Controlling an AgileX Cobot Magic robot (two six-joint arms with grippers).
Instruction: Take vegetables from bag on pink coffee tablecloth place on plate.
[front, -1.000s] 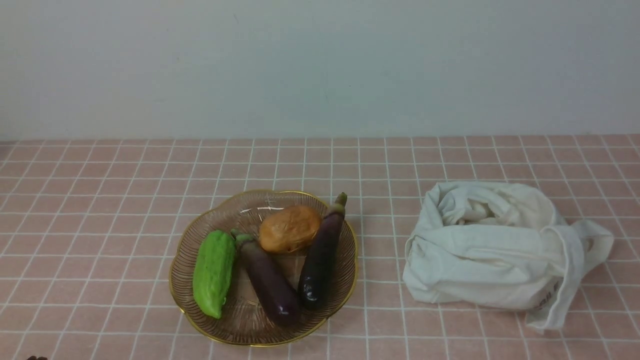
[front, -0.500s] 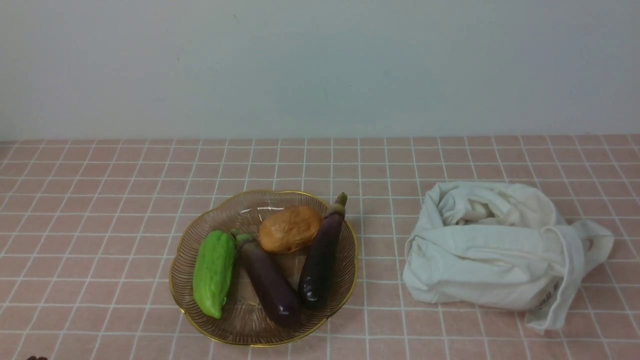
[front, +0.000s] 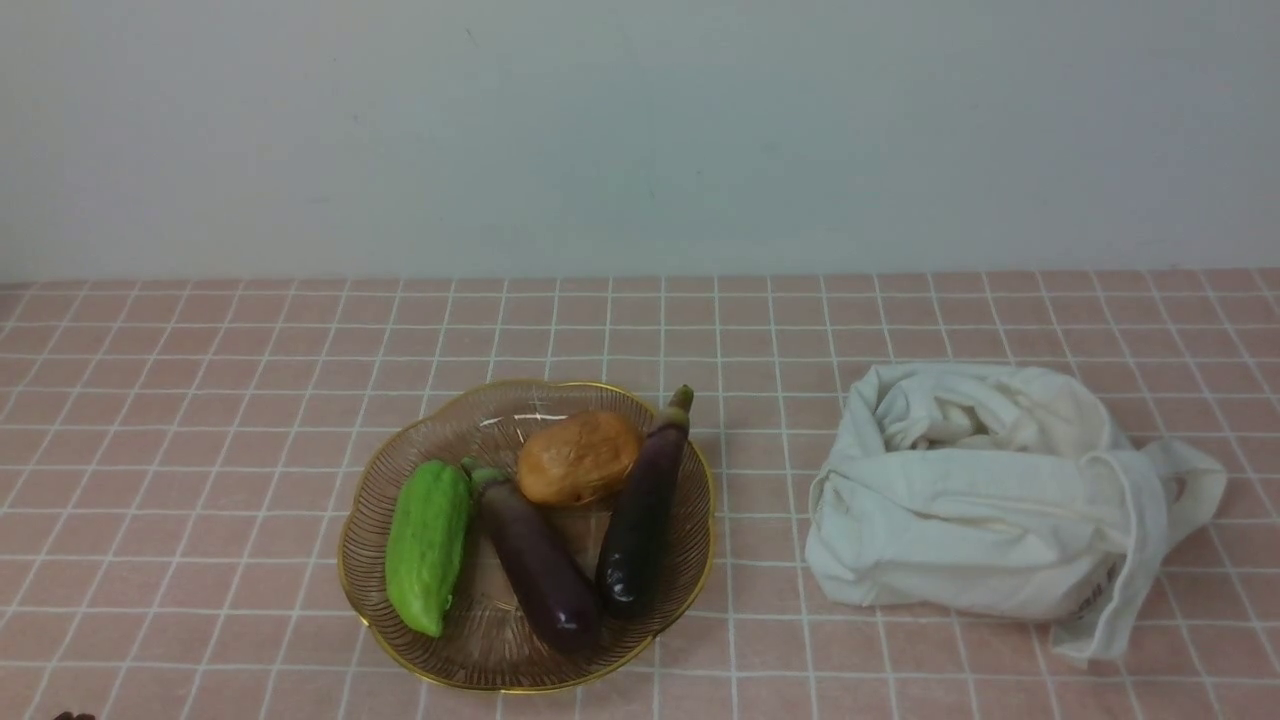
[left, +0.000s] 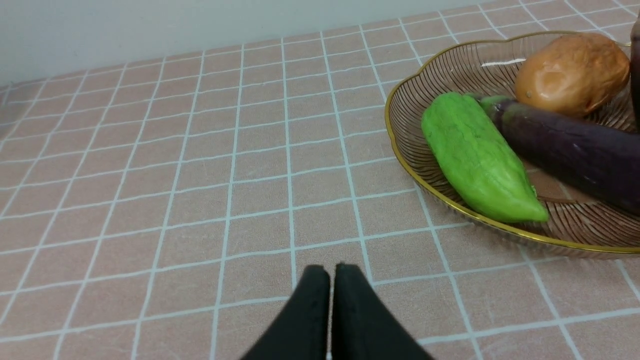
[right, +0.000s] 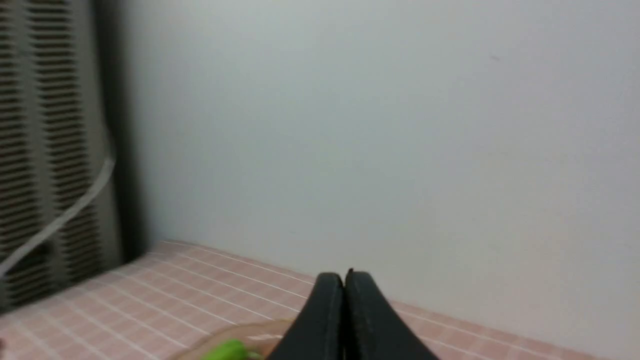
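Note:
The bright green bumpy vegetable (front: 428, 545) lies on the left side of the brownish glass plate (front: 430, 425), also seen as the green vegetable (left: 477, 157) on the plate (left: 400, 145) in the left wrist view. The off-white cloth bag (front: 985, 505) sits crumpled on the pink tablecloth (front: 200, 420) to the right of the plate. My left gripper (left: 330, 272) is shut and empty, low over the cloth, apart from the plate's near left rim. My right gripper (right: 344, 280) is shut and empty, raised and facing the wall. Only a small tip of my left arm shows in the front view.
Two dark purple eggplants (front: 535, 560) (front: 640, 515) and a brown potato (front: 578, 457) share the plate. A pale wall (front: 640, 130) stands behind the table. A slatted panel (right: 45, 150) shows in the right wrist view.

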